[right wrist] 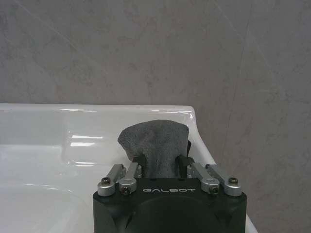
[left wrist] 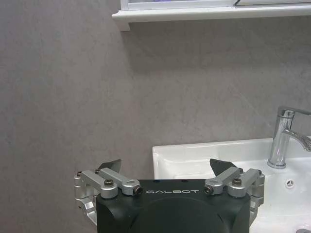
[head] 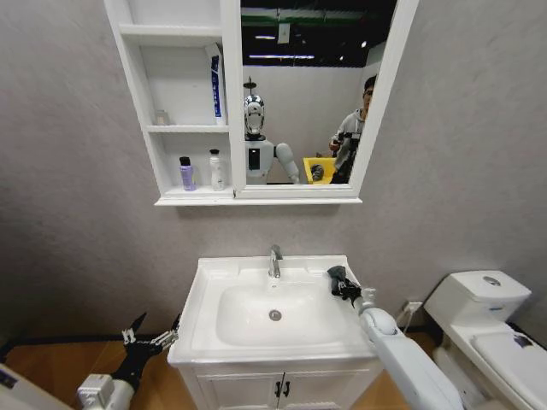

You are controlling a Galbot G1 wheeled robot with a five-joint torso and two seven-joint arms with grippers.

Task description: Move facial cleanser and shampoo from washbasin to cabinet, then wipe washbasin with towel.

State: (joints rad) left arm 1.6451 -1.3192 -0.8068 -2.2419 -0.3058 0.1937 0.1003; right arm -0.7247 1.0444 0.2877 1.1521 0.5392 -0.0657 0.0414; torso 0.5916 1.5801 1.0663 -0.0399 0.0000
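The white washbasin (head: 214,282) sits below the wall cabinet (head: 141,94). My right gripper (head: 345,289) is over the basin's right rear rim (right wrist: 97,114), opening around the dark grey towel (right wrist: 153,138), which hangs against the rim. The towel (head: 336,274) looks almost black in the head view. My left gripper (head: 149,337) hangs low, left of the basin, open and holding nothing (left wrist: 165,167). A white-and-blue tube (head: 216,85) stands in the cabinet's middle compartment. A purple bottle (head: 186,173) and a white bottle (head: 217,170) stand in the lowest. Which of these is the shampoo, I cannot tell.
The chrome faucet (head: 274,260) stands at the basin's back edge, also seen in the left wrist view (left wrist: 282,138). A white toilet (head: 487,316) stands close on the right. Vanity doors (head: 282,389) with black handles are below the basin. The mirror (head: 299,94) is above.
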